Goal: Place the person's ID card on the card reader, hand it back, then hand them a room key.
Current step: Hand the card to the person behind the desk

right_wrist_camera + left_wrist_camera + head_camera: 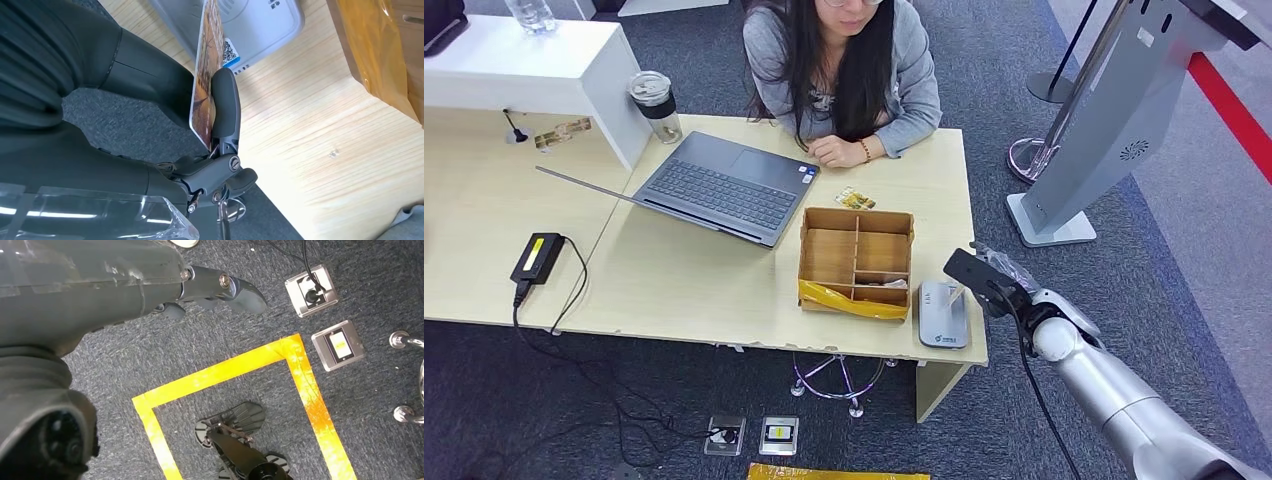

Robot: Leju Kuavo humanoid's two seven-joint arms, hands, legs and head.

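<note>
Progress looked early: the right hand (150, 100) pinched the ID card (205, 75) edge-on just above the card reader (943, 314) at the desk's (684, 280) near corner, not yet laid on it, so hand-back and room key remained. The left hand (100, 285) hung over grey carpet (225, 355) with yellow tape (220, 372), holding nothing, fingers loosely apart; a person (844, 70) sat behind a laptop (724, 185) and wooden divider box (856, 262).
</note>
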